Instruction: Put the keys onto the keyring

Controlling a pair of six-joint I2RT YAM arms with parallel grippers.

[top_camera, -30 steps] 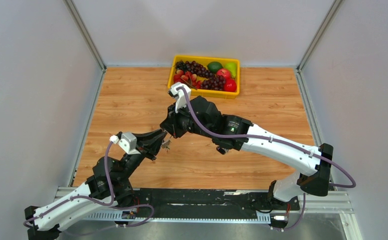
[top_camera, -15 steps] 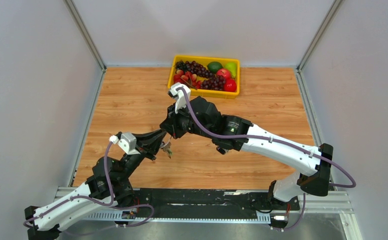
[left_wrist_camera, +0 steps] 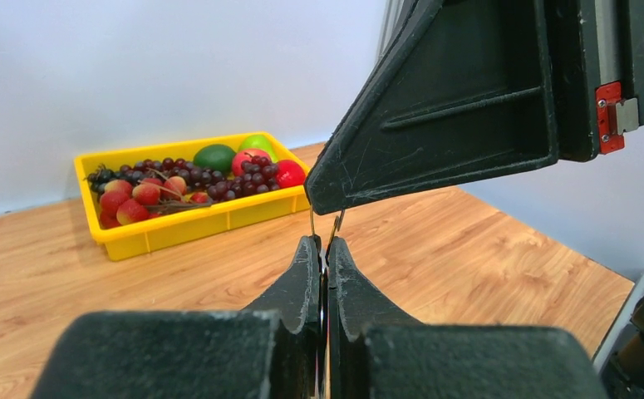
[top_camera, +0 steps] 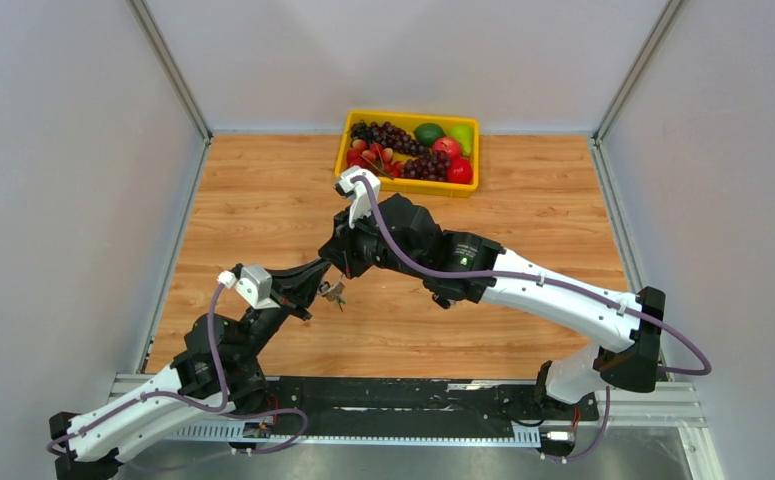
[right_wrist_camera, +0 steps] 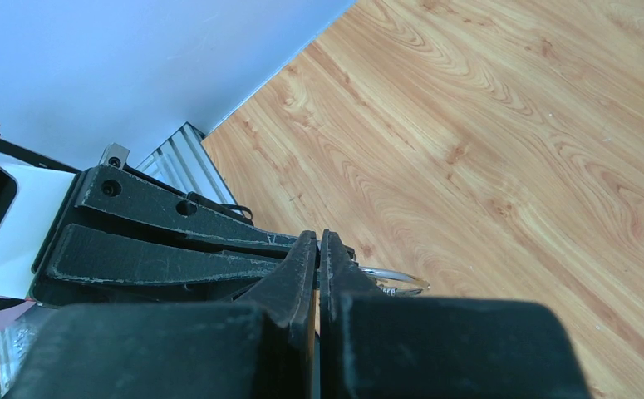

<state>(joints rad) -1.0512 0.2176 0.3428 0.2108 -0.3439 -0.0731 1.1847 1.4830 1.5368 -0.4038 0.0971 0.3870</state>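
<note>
Both grippers meet above the middle of the wooden table (top_camera: 523, 215). My left gripper (top_camera: 320, 278) (left_wrist_camera: 325, 243) is shut, with a thin strip of metal pinched between its tips. Two thin wires of the keyring (left_wrist_camera: 312, 223) rise from there to the right gripper's finger (left_wrist_camera: 451, 100). My right gripper (top_camera: 337, 268) (right_wrist_camera: 318, 237) is shut on the silver keyring (right_wrist_camera: 395, 277), whose loop sticks out to the right of its tips. The left gripper's fingers (right_wrist_camera: 160, 241) lie just left of it. Small keys (top_camera: 335, 292) hang under the meeting point; their colours are too small to tell.
A yellow tray (top_camera: 408, 184) (left_wrist_camera: 181, 231) holding grapes, apples and green fruit stands at the back of the table. Grey walls close in the left, right and back sides. The arm bases sit on a metal rail (top_camera: 413, 400) at the near edge.
The left gripper's jaws have closed together. The hanging keys have swung slightly under the two grippers. Both arms stay in nearly the same place.
</note>
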